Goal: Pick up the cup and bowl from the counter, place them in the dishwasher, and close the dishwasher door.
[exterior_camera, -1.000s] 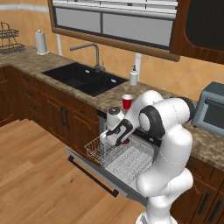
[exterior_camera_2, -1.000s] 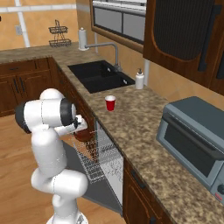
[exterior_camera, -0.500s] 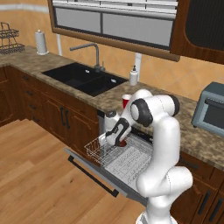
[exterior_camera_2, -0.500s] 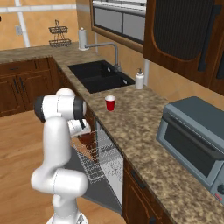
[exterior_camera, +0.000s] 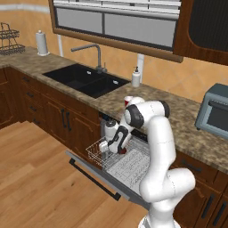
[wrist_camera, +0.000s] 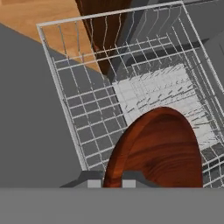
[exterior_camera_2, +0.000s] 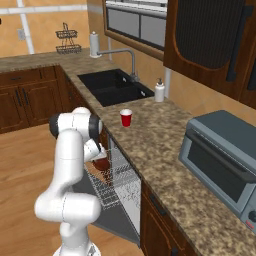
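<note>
My gripper (wrist_camera: 113, 180) is shut on the rim of the reddish-brown bowl (wrist_camera: 157, 148) and holds it tilted over the white wire rack (wrist_camera: 87, 109). In the right base view the bowl (exterior_camera_2: 102, 163) hangs just above the rack (exterior_camera_2: 114, 186) of the open dishwasher, under the gripper (exterior_camera_2: 98, 159). The grey dishwasher door (exterior_camera: 94, 171) lies dropped down flat, with its dark bar handle (exterior_camera: 91, 179) at the front. The red cup (exterior_camera_2: 126, 118) stands upright on the brown speckled counter (exterior_camera_2: 150, 145); in the left base view the cup (exterior_camera: 128, 99) peeks out behind my arm.
A black sink (exterior_camera_2: 112, 87) with a faucet (exterior_camera: 91, 51) lies left of the dishwasher, and a white soap bottle (exterior_camera_2: 159, 91) stands beside it. A grey-blue toaster oven (exterior_camera_2: 220, 160) sits on the counter to the right. Bare wooden floor (exterior_camera: 40, 187) spreads in front.
The arm's elbow has swung left and straightened up, and the hand has carried the bowl slightly lower over the rack. The cup has not moved.
</note>
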Available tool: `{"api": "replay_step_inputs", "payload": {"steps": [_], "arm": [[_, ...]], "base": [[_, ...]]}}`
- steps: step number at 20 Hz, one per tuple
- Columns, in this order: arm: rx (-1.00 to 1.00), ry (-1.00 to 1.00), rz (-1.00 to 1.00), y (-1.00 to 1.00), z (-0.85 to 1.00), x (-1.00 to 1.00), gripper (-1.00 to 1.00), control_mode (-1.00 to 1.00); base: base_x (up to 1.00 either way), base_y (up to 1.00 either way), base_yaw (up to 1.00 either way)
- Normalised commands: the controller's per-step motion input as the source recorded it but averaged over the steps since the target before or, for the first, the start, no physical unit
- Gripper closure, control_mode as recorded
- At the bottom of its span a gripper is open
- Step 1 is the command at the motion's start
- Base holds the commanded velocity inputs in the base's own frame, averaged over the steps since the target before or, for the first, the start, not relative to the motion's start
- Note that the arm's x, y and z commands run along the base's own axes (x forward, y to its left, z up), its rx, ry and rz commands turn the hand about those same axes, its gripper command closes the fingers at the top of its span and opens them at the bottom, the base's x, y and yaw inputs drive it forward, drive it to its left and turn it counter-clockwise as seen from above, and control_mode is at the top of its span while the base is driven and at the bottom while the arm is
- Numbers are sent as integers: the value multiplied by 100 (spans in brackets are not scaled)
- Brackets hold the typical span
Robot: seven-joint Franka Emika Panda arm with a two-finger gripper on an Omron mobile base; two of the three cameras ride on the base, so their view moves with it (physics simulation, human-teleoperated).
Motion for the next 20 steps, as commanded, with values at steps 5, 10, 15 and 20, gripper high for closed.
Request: {"api": "replay_step_inputs", "payload": {"steps": [5,10,15,20], "arm": [[0,0,-7,0,-45,50,100,-100],[0,0,-6,0,-36,46,100,-100],[0,0,-5,0,-38,46,100,-100],[0,0,-4,0,-39,45,100,-100]], "base": [[0,0,0],[0,0,0],[0,0,0],[0,0,0]]}}
